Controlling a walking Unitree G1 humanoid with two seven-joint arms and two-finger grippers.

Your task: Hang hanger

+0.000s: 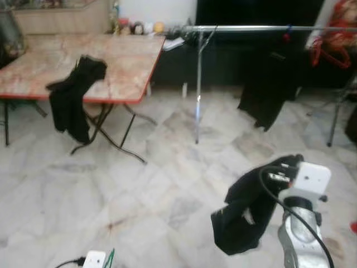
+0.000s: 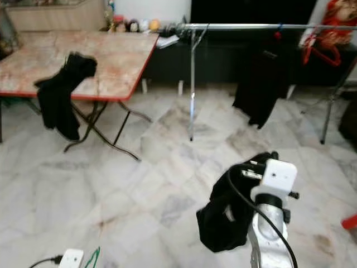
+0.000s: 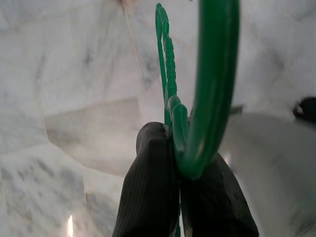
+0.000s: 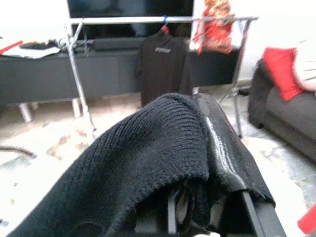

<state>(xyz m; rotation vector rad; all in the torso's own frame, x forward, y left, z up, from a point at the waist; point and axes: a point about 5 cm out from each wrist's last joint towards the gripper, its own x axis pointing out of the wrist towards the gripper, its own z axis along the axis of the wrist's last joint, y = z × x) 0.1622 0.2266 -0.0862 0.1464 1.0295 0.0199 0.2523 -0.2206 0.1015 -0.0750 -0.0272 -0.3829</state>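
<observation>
While the left gripper pinches the green hanger low at the robot's left side, hook pointing away from the fingers, the rail lies well ahead, its long axis running crosswise. The right gripper, nearer the rail's right end, is draped in a black garment; its finger state cannot be told.

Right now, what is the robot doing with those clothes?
The robot stands on the marble floor, facing a clothes rail. Its right gripper carries a black knitted garment draped over it. Its left gripper is shut on a green hanger. A black shirt already hangs on the rail, and another black garment droops off the table.
</observation>
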